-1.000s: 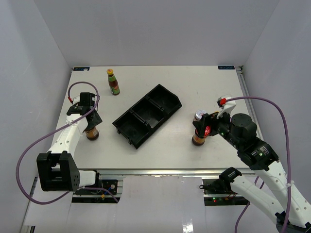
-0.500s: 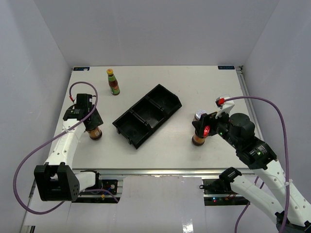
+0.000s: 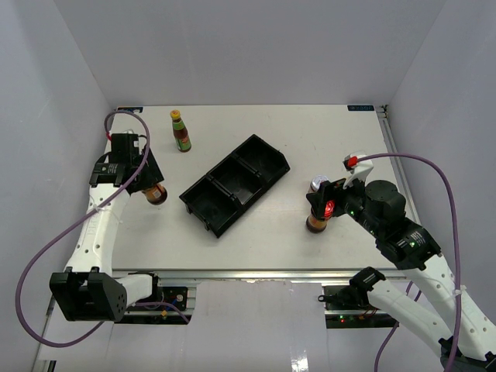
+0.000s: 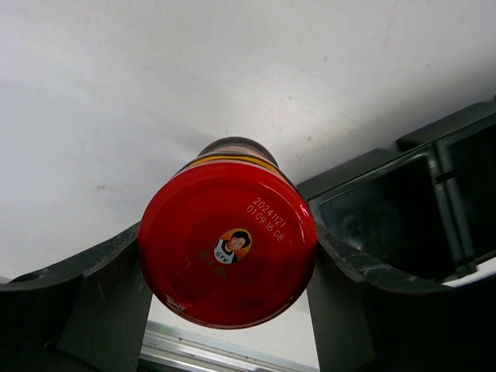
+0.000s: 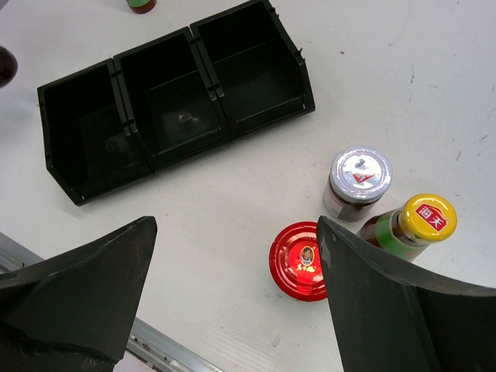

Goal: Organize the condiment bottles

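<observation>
A white table [image 3: 310,139] between pale walls carries a black tray [image 3: 232,184] lying diagonally. From above we see the left gripper [image 3: 149,186] clamped on a red-lidded jar [image 3: 156,195] near the tray's left end, a slim bottle [image 3: 180,130] upright at the far side, and the right gripper [image 3: 325,200] over three more containers on the right. The left wrist view looks down at a slant on that jar's lid, jaws pressed against its sides, so its axis runs aslant, lid up. We judge it glass: rigid, smooth, fairly heavy, breakable, best gripped just under the lid. In the right wrist view the jaws stand wide apart and hold nothing, above a white-lidded jar [image 5: 357,180], a second red jar [image 5: 301,261] and a yellow-capped bottle [image 5: 415,225], all upright
</observation>
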Robot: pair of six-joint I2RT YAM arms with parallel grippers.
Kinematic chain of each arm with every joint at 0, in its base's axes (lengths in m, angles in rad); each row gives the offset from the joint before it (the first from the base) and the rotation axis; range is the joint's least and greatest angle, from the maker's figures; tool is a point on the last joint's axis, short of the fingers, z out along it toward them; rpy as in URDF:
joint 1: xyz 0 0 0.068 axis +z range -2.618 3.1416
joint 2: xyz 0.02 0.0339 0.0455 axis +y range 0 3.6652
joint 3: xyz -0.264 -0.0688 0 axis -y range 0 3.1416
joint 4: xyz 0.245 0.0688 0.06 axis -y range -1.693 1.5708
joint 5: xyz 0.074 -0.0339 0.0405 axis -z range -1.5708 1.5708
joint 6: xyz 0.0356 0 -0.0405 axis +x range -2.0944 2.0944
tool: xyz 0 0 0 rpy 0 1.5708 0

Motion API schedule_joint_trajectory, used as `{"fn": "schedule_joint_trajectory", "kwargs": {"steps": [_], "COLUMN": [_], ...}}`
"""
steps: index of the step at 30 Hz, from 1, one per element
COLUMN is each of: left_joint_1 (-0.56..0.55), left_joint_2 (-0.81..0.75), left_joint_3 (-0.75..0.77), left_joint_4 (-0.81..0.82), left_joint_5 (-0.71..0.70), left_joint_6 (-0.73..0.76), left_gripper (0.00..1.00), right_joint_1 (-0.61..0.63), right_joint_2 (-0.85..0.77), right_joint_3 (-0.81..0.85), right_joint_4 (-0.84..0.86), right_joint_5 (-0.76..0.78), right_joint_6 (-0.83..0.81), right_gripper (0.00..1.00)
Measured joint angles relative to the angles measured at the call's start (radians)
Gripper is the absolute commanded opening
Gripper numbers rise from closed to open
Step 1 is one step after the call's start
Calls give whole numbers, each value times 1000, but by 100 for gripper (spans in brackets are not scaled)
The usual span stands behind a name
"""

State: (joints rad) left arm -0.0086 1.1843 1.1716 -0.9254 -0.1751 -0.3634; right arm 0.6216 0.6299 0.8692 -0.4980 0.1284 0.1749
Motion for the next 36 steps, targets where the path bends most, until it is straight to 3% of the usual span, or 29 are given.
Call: {"fn": "schedule_joint_trajectory", "kwargs": {"steps": [11, 22, 36], "left_joint_1": [-51, -308, -458], "left_joint_2": [57, 158, 211], "left_joint_3": [212, 217, 107], "left_joint_4": [-21, -28, 44], "left_joint_5": [95, 75, -24], "left_joint_6": [13, -21, -67], "left_gripper": [0, 0, 0], "right_joint_1": [0, 0, 0], "right_joint_2": [30, 53, 51], "right_joint_3": [0, 0, 0], "right_joint_4": [0, 0, 1], "right_joint_5": [0, 0, 1], "right_joint_6": [0, -1, -2], "right_gripper": [90, 90, 90]}}
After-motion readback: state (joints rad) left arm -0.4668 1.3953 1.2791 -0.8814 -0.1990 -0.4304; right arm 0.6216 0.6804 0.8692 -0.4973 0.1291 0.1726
